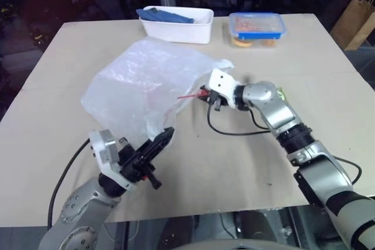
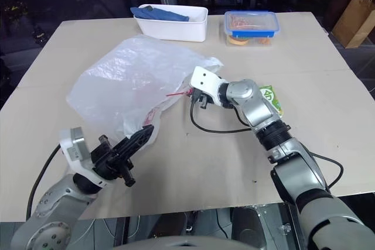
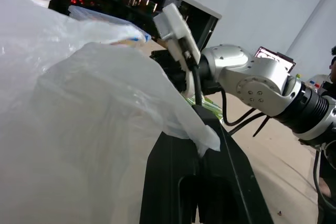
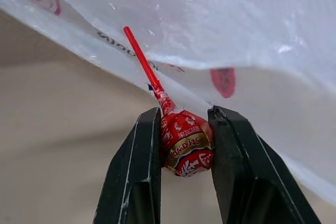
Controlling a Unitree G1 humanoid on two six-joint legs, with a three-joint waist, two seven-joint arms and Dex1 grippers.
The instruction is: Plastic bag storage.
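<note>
Left claw [image 1: 165,137] was pressed shut on a fold of the plastic bag [image 1: 143,83], the pinch seen at the bag's near edge; in the left wrist view the film was draped over the black fingers [image 3: 178,182]. The bag was held up off the worktop [image 1: 53,86] from that pinch and ballooned away from the left claw, toward the far side.

Right claw [image 4: 184,145] was pinched on a lollipop [image 4: 185,148], red wrapper with "Strawberry"-type lettering, gripped by the head between both fingers. Its red stick [image 4: 140,59] was pointed away from the claw and was lying against the bag's film near the red print. In the head views the right claw [image 1: 205,95] was placed at the bag's right edge, with the stick tip at the bag's rim; whether the tip was inside the opening could not be told.

Beyond the bag, well apart from both claws, a white tub [image 1: 179,27] with a blue cloth [image 1: 167,14] inside was seen, and just beside it a clear box with a blue lid [image 1: 256,27]. A green packet [image 2: 270,99] was lying on the worktop just behind the right arm. A brown paper bag [image 1: 357,21] was standing off the worktop's far right corner.
</note>
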